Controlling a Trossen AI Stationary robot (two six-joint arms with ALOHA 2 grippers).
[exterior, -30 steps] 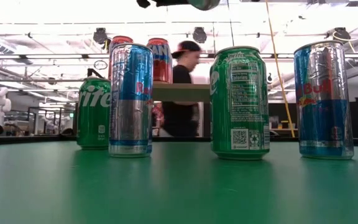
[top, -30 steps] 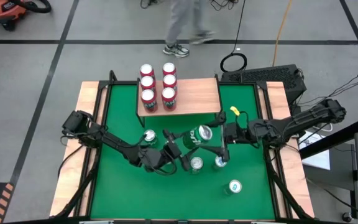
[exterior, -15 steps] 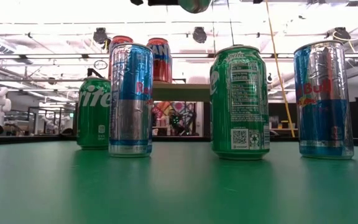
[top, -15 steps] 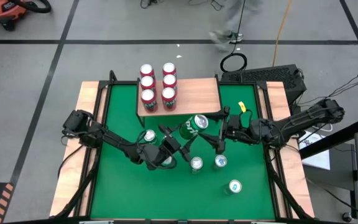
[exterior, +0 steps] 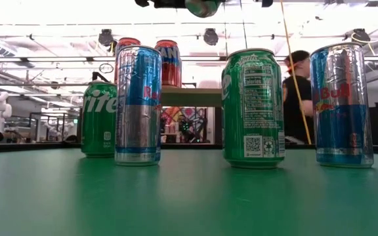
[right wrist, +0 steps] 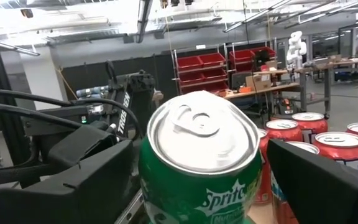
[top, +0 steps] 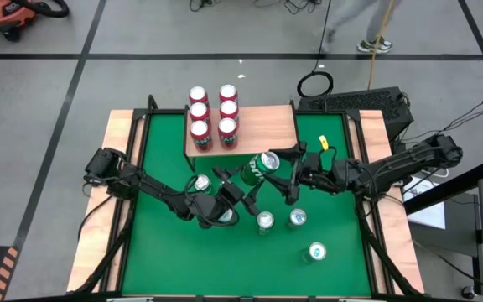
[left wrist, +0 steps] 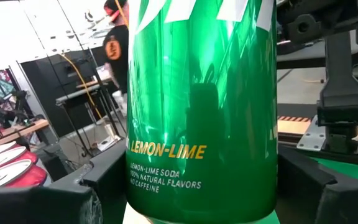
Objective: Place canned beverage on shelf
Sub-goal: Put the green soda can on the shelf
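Observation:
A green Sprite can point(top: 260, 166) hangs tilted above the table just near of the shelf point(top: 262, 127), a light-wood board on black legs. Its silver top point(right wrist: 197, 130) faces right and far. My left gripper point(top: 250, 178) is shut on the can, reaching in from the left and near side. My right gripper point(top: 288, 173) comes from the right and is open. Its fingers point(right wrist: 319, 183) stand on either side of the can's top end, with a gap showing beside one of them. In the low view the can point(exterior: 202, 6) only shows at the top edge. My left gripper pinches the can's round side wall point(left wrist: 143, 186) between its two fingers point(left wrist: 104, 183), in the lower half of the body. The fingers reach roughly level from the table's left and near side and lie across the can. The can is lifted clear of the table, tilted.
Several red cans point(top: 213, 113) stand on the shelf's left part; its right part is bare wood. On the green table stand a Sprite can point(top: 199, 183), two blue-silver cans point(top: 264, 220) point(top: 297, 218) and another green can point(top: 316, 251). A person point(exterior: 297, 98) walks beyond the far edge.
My left gripper has turned and swung the green can toward the far edge, close to the shelf, still clear of the table. My right gripper has tipped and swung the same way, staying at the can's top end. A person has walked past behind the table.

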